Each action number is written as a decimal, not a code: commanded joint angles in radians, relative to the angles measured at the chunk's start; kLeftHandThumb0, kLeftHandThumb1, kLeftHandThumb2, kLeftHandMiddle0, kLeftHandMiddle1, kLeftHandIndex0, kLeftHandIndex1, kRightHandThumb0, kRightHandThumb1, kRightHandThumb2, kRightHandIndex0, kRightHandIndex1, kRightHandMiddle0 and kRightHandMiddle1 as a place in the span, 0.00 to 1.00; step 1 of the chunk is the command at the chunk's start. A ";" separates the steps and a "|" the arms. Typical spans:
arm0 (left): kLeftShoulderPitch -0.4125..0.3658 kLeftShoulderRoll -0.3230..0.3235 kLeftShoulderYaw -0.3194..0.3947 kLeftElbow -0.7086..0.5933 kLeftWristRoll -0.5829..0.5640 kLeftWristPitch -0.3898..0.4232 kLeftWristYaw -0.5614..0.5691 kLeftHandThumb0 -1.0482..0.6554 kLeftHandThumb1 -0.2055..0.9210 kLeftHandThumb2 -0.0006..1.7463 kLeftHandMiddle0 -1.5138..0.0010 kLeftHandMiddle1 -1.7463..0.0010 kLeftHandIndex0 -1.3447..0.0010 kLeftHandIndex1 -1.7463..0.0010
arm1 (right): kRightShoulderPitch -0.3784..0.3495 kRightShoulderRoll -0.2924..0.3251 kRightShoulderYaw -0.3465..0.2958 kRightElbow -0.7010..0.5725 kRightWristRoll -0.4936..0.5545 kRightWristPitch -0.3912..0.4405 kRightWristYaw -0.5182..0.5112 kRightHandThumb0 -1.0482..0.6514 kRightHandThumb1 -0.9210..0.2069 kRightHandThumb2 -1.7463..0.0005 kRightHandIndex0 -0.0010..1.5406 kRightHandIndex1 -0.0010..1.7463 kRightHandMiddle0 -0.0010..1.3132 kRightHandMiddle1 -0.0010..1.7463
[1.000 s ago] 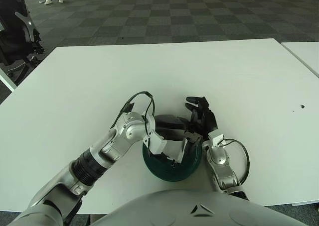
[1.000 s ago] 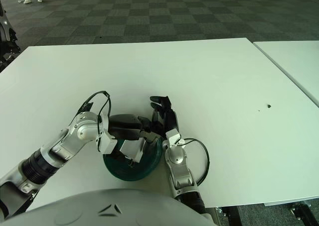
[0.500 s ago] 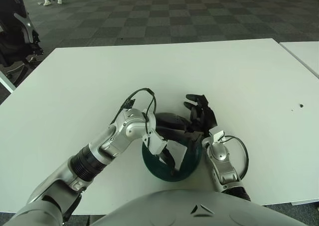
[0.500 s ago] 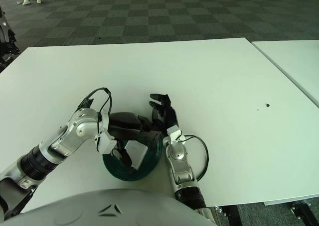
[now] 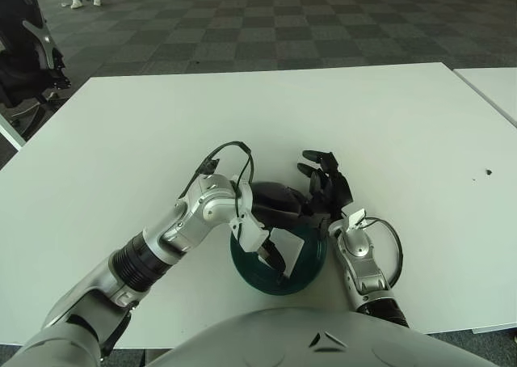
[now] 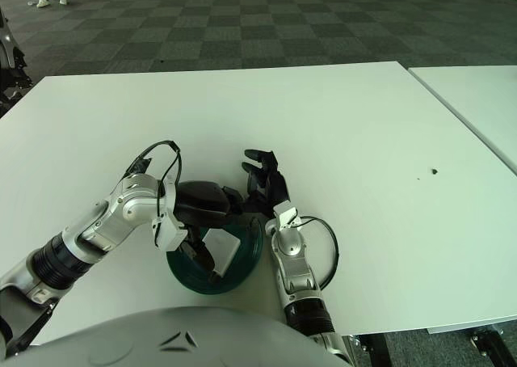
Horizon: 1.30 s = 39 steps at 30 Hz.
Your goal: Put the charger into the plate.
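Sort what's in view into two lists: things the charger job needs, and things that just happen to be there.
Part of the job:
- charger, white, lying in the plate
- plate, dark green, near the table's front edge
- left hand, over the plate
- right hand, at the plate's right rim

Just there:
- table
- second table, far right
- dark speck on the table

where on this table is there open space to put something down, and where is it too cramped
The white table is bare across its far half, along its left edge and over to its right edge. It is crowded at the near middle: the green plate holds the white charger, the left hand sits over it, and the right hand stands at its right rim.
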State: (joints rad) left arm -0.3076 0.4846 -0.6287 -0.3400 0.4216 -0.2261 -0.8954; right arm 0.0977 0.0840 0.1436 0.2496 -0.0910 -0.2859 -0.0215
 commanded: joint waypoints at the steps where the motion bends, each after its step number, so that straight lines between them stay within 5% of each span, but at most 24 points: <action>1: -0.015 0.017 0.016 0.002 0.013 0.005 -0.007 0.09 1.00 0.36 0.78 0.79 1.00 0.46 | 0.055 -0.020 -0.004 0.082 -0.003 0.061 0.008 0.15 0.00 0.46 0.23 0.20 0.00 0.53; 6: -0.018 0.032 0.080 0.002 -0.029 0.010 0.010 0.09 1.00 0.33 0.77 0.81 1.00 0.46 | 0.055 -0.005 0.003 0.087 -0.010 0.051 -0.008 0.15 0.00 0.45 0.21 0.19 0.00 0.50; 11: 0.070 0.018 0.248 0.002 -0.198 0.018 0.097 0.09 1.00 0.30 0.76 0.79 1.00 0.42 | 0.068 0.019 0.018 0.105 -0.047 -0.057 -0.069 0.17 0.00 0.46 0.21 0.18 0.00 0.49; 16: 0.243 -0.064 0.403 -0.008 -0.357 0.121 0.241 0.07 1.00 0.28 0.82 0.77 1.00 0.55 | 0.123 -0.026 0.007 0.052 -0.112 -0.137 -0.134 0.18 0.00 0.50 0.19 0.30 0.00 0.58; 20: 0.351 -0.206 0.477 -0.004 -0.409 0.186 0.434 0.05 1.00 0.30 0.88 0.82 1.00 0.63 | 0.124 -0.038 -0.004 0.073 -0.082 -0.080 -0.107 0.18 0.00 0.53 0.17 0.39 0.00 0.62; 22: 0.386 -0.273 0.509 0.004 -0.457 0.201 0.503 0.05 1.00 0.32 0.89 0.86 1.00 0.66 | 0.115 -0.042 -0.010 0.091 -0.068 -0.025 -0.089 0.18 0.00 0.52 0.16 0.35 0.00 0.58; 28: 0.443 -0.335 0.545 -0.065 -0.511 0.283 0.585 0.05 1.00 0.38 0.93 0.95 1.00 0.76 | 0.090 -0.038 -0.017 0.126 -0.069 0.042 -0.080 0.17 0.00 0.49 0.16 0.21 0.00 0.48; 39: 0.527 -0.339 0.624 -0.071 -0.510 0.297 0.649 0.07 1.00 0.48 1.00 1.00 1.00 0.89 | 0.069 -0.039 -0.035 0.157 -0.045 0.045 -0.065 0.16 0.00 0.46 0.18 0.11 0.00 0.43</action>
State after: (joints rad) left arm 0.2065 0.1406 -0.0243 -0.4287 -0.0924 0.0702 -0.2670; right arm 0.0998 0.0752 0.1385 0.2807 -0.1464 -0.3412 -0.0865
